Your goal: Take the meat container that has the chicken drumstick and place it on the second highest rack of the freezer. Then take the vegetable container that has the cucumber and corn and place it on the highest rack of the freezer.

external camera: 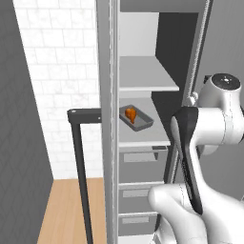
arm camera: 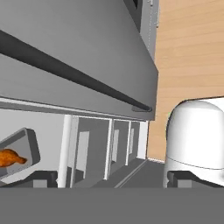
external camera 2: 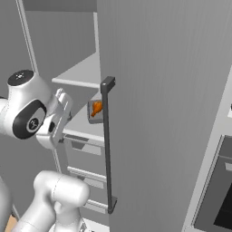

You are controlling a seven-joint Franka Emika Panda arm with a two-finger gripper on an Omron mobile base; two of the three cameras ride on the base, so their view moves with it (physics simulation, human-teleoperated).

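The meat container [external camera: 139, 121] is a shallow grey tray holding the orange-brown chicken drumstick [external camera: 130, 114]. It rests on the lower of the two open shelves inside the freezer [external camera: 143, 143], one level below the highest rack [external camera: 145, 82], which is bare. From the right I see the tray [external camera 2: 92, 112] just past the door's edge. In the hand view my gripper [arm camera: 113, 178] stands open with nothing between its fingertips [arm camera: 43, 177]. It is well clear of the tray [arm camera: 19, 148], which lies at the lower left. The vegetable container with the cucumber and corn is out of view.
The open freezer door [external camera 2: 163, 113] with its long dark bar handle [external camera 2: 107, 145] stands close on the right of my arm. Closed drawers [external camera: 140, 167] sit under the shelves. An oven front [external camera 2: 217, 199] is at the far right. Wooden floor [external camera: 62, 209] lies left of the door.
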